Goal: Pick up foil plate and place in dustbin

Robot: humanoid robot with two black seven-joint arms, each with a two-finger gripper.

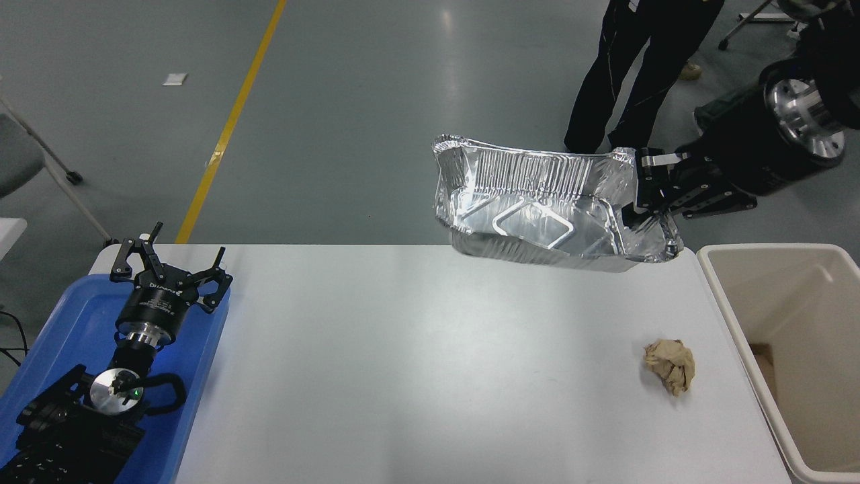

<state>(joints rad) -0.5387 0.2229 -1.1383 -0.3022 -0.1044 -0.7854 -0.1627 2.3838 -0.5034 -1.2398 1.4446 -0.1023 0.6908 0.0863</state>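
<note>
right gripper (639, 202) clamped on the right end wall of the foil plate (537, 202), plate held in the air left of it, dustbin (793, 349) below and right, left gripper (171, 269) spread open, parked far left

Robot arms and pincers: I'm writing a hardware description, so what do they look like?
Both arms are black. The left pincer has slim black linkage fingers on a round black body with pale lettering too small to read, then a silver ring, a silver disc with a green light and a black cable loop. The right pincer has black fingers with a silver tip plate, behind it a thick black wrist with a bright silver flange.
</note>
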